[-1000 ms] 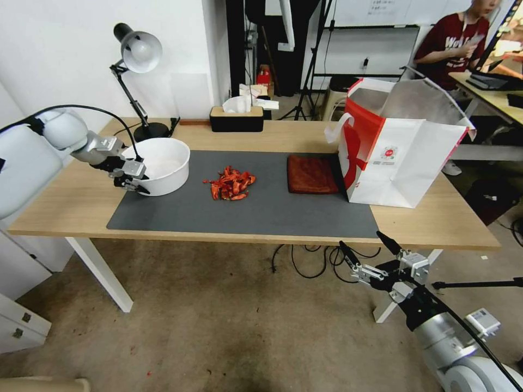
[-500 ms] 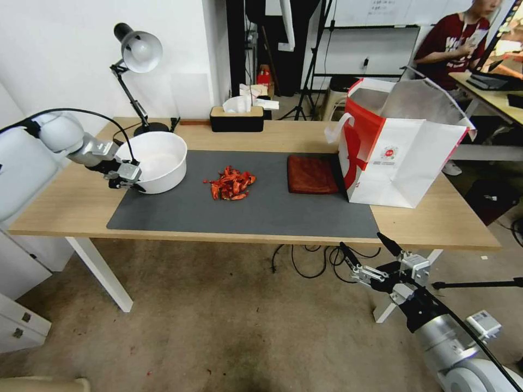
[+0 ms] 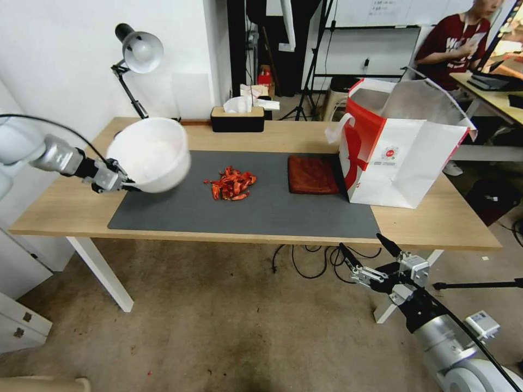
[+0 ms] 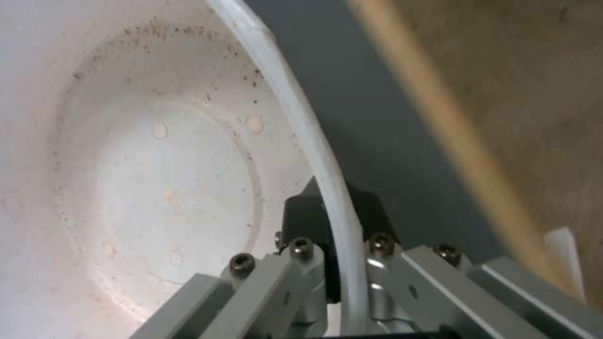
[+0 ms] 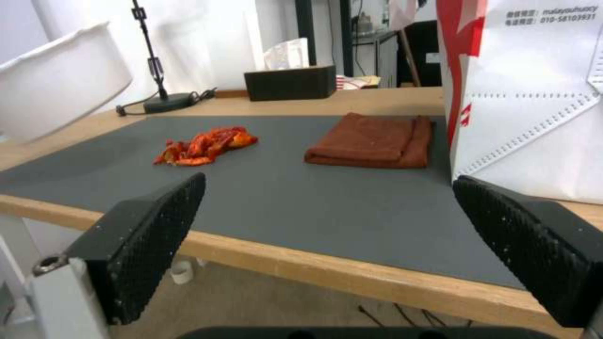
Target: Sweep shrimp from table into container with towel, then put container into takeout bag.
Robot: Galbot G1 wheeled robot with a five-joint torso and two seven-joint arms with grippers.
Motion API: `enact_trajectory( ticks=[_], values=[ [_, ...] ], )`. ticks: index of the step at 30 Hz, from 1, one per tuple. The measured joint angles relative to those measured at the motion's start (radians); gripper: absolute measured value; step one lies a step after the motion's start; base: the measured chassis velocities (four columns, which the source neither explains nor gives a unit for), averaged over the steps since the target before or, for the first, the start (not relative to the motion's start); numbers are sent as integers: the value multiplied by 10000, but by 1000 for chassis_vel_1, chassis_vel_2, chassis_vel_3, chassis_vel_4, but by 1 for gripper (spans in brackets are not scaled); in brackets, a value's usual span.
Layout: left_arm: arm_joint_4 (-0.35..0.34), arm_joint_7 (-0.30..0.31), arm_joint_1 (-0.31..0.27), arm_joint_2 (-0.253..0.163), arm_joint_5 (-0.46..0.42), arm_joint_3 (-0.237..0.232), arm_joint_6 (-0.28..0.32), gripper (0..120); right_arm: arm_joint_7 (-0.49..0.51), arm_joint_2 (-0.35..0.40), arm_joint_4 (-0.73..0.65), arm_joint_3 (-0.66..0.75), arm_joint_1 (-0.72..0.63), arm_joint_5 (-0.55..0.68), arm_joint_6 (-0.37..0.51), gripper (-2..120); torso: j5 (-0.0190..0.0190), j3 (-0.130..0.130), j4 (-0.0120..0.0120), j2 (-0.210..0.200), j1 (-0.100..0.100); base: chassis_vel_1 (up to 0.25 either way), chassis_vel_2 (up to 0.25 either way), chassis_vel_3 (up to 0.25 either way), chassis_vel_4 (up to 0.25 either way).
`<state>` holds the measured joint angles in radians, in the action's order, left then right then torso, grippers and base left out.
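While left gripper [image 3: 121, 183] pinches container [image 3: 148, 155] rim, bowl seemingly airborne

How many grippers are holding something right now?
1. The left gripper pinches the rim of the container, lifted and tilted over the mat's left end. The right gripper hangs open in front of the table's front edge, holding nothing.
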<state>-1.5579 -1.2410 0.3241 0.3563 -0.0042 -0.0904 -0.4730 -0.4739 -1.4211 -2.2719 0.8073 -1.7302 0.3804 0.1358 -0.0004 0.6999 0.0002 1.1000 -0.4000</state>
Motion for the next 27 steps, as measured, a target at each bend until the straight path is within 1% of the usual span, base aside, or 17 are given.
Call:
enact_trajectory(
  ticks=[1,2,3,5,7,8,12,13,15,16,17,21,22,23,25,26,27],
  values=[
    [-549,-56,718,-215,-85,605,-98,0,0,4,16,-33,6,0,0,100,2,-1,3,1,1,0,0,0,0],
    [-923,-83,1086,-359,-114,895,-176,0,0,6,24,-54,9,0,0,100,5,-1,4,1,0,0,0,0,0],
    [-923,-83,1086,-359,-114,895,-176,0,0,6,24,-54,9,0,0,100,5,-1,4,1,0,0,0,0,0],
    [-1852,-126,1899,-601,-71,1531,-432,0,0,11,30,-97,8,0,2,100,4,-1,0,1,1,0,0,0,0],
    [-2614,-127,2400,-776,155,1804,-671,0,0,18,31,-116,7,1,8,100,6,0,-6,0,1,0,0,0,0],
    [-2614,-127,2400,-776,155,1804,-671,0,0,18,31,-116,7,1,8,100,6,0,-6,0,1,0,0,0,0],
    [-3684,-135,2952,-910,802,1951,-1098,0,1,19,45,-143,15,6,14,100,6,1,-2,1,1,0,0,0,0],
    [-3684,-135,2952,-910,802,1951,-1098,0,1,19,45,-143,15,6,14,100,6,1,-2,1,1,0,0,0,0],
    [-4151,-129,3307,-916,1150,1962,-1203,0,2,16,78,-144,17,15,15,100,6,0,-3,1,0,0,0,0,0],
    [-4302,-115,3473,-904,1342,1961,-1273,0,3,16,91,-144,17,19,15,100,7,0,-3,1,1,0,0,0,0],
    [-4302,-115,3473,-904,1342,1961,-1273,0,3,16,91,-144,17,19,15,100,7,0,-3,1,1,0,0,0,0],
    [-4848,46,4443,-672,2574,1951,-1727,0,11,68,151,-79,23,72,14,100,5,0,-2,0,0,0,0,0,0],
    [-4848,46,4443,-672,2574,1951,-1727,0,11,68,151,-79,23,72,14,100,5,0,-2,0,0,0,0,0,0],
    [-5032,73,4667,-606,2901,2004,-1863,0,13,85,168,-57,27,89,14,100,3,1,-1,0,0,0,0,0,0],
    [-5475,93,4905,-538,3307,2090,-2015,0,21,120,219,-12,32,125,13,100,4,0,-1,0,0,0,0,0,0],
    [-5475,93,4905,-538,3307,2090,-2015,0,21,120,219,-12,32,125,13,100,4,0,-1,0,0,0,0,0,0],
    [-5744,113,4940,-514,3443,2103,-2042,0,24,126,258,-2,39,133,13,100,7,0,-2,1,1,0,0,0,0]
  ],
)
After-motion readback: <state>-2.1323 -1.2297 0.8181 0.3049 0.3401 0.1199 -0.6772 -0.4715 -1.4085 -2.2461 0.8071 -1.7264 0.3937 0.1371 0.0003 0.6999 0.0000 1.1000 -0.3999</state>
